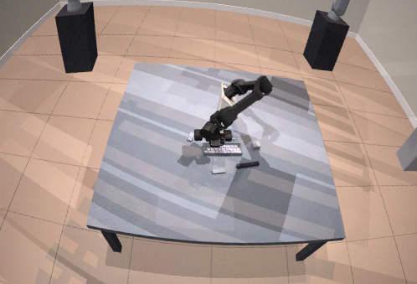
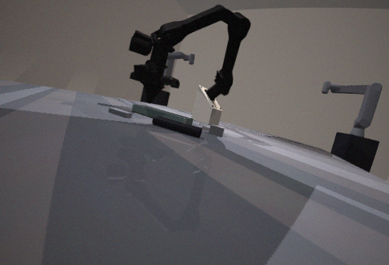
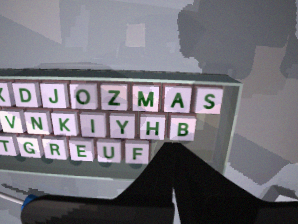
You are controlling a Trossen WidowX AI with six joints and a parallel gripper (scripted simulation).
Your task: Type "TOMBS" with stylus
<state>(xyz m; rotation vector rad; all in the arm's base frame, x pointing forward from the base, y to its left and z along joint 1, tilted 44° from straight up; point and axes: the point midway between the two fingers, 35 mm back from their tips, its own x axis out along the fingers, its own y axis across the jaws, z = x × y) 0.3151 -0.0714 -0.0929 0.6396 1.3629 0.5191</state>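
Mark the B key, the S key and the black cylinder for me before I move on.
B key (image 3: 183, 128): wrist view, on the keycap's face.
S key (image 3: 209, 103): wrist view, on the keycap's face.
Black cylinder (image 1: 248, 165) (image 2: 176, 127): top and exterior views, middle of its barrel.

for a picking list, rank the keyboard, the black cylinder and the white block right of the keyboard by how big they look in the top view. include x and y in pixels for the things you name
Largest to smallest, in the top view:
1. keyboard (image 1: 222, 153) (image 2: 162, 114) (image 3: 125, 170)
2. black cylinder (image 1: 248, 165) (image 2: 176, 127)
3. white block (image 1: 255, 145) (image 2: 216, 130)
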